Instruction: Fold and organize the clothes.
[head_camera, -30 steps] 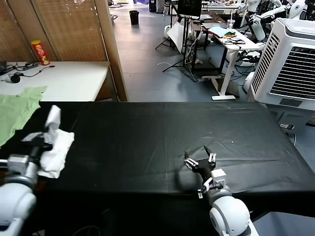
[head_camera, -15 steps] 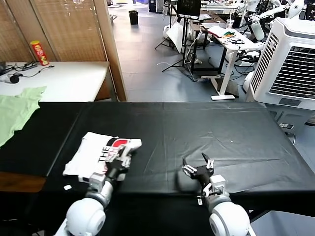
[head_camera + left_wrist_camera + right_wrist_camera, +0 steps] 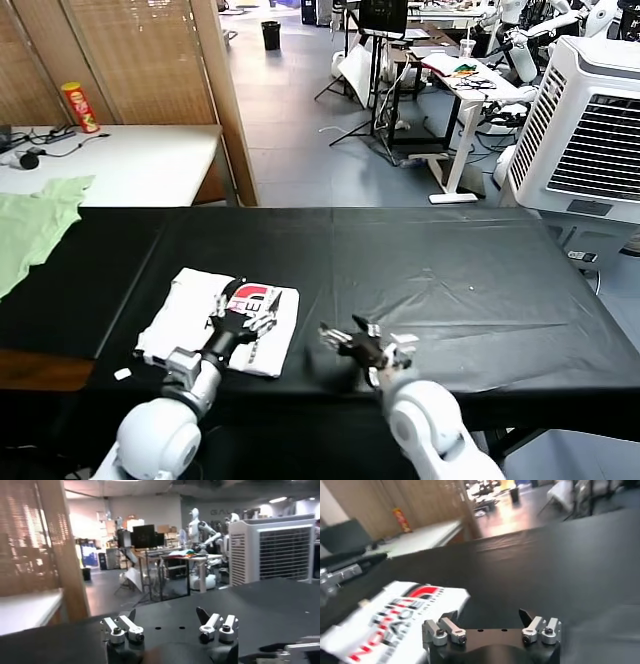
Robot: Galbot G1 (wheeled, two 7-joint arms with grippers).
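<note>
A black-covered desk (image 3: 450,270) is seen before a cluttered workshop. Two seconds ago the folded T-shirt (image 3: 195,315) was still held by the left tool (image 3: 243,318); now it has been set flat near the desk's front edge, print up, and that tool is spread wide above it, released. The right tool (image 3: 362,342), empty and spread, has been shifted toward the shirt. The fold appears nearly complete.

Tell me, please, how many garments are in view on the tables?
2: a folded white T-shirt on the black table under the open left gripper, and a green garment at the far left edge, partly cut off.
</note>
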